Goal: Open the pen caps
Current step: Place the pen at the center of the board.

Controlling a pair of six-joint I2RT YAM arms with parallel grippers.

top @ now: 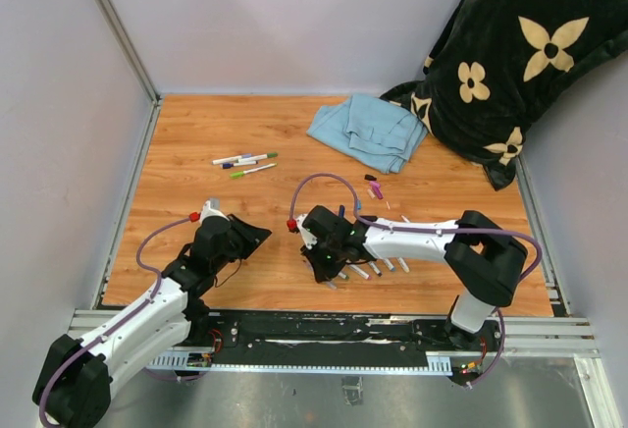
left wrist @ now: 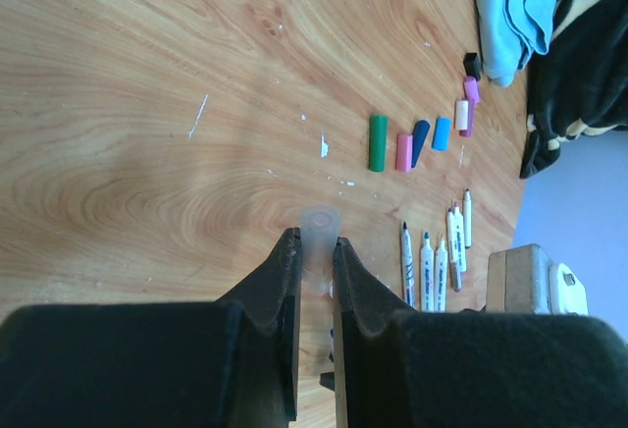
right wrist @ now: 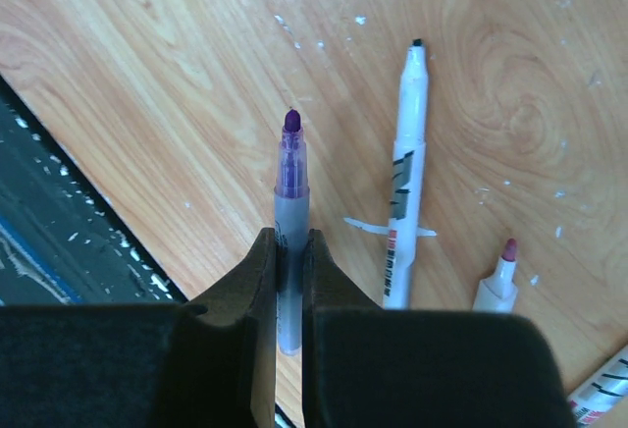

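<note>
Here the left tool [left wrist: 316, 248] is clamped on a pale translucent cap [left wrist: 319, 222]. It holds the cap only by the lower end, above the bare wood of the table [left wrist: 147, 104]. The right tool [right wrist: 291, 243] is pressed together on the barrel of a purple marker [right wrist: 290, 168], whose tip is bare and points away over the table. So this pen looks opened, and its 2 parts are well apart.

Other caps lie in a loose row on the table: a green cap [left wrist: 378, 142], a pink cap [left wrist: 403, 152], a blue cap [left wrist: 442, 133] and some more, near the uncapped white markers [left wrist: 427, 271]. At the far side lie a few capped markers [top: 245, 163], so I judge the task is only partly done.

What can go wrong: little of the cap is gripped, so it may slip or tip out when the arm moves. When the right tool lets go, the round marker may roll against the black-tipped marker [right wrist: 407, 153] beside it. The bare tip may also stain the wood if it comes down first.
</note>
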